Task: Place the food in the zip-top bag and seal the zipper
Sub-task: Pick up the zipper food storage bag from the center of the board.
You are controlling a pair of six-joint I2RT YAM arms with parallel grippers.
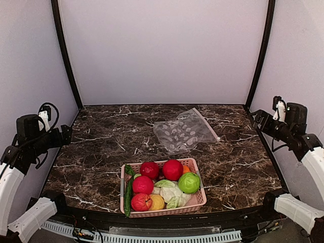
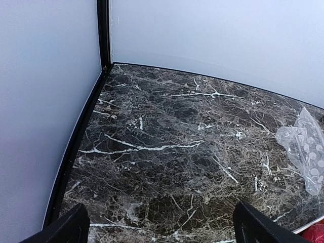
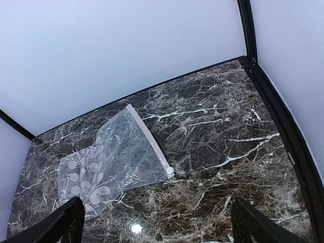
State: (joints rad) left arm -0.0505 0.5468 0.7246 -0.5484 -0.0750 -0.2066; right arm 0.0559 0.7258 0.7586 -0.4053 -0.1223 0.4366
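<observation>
The clear zip-top bag [image 1: 183, 131] lies flat at the back middle of the table, empty, its pinkish zipper [image 1: 207, 125] along the right edge. The food sits in a pink basket [image 1: 167, 209] at the front: red balls [image 1: 173, 169], a green ball [image 1: 189, 183], a yellow ball [image 1: 157, 202], cabbage [image 1: 171, 193], a cucumber [image 1: 128, 192]. My left gripper [image 1: 65, 134] is open and empty, raised at the far left. My right gripper [image 1: 257, 117] is open and empty, raised at the far right. The right wrist view shows the bag [image 3: 111, 162] and zipper [image 3: 149, 136] ahead of the gripper [image 3: 159, 223].
The left wrist view shows bare marble under the open gripper [image 2: 162, 228], the bag's corner [image 2: 306, 147] at the right edge and a red ball [image 2: 316, 234] at the bottom right. White walls with black corner posts [image 1: 66, 55] enclose the table.
</observation>
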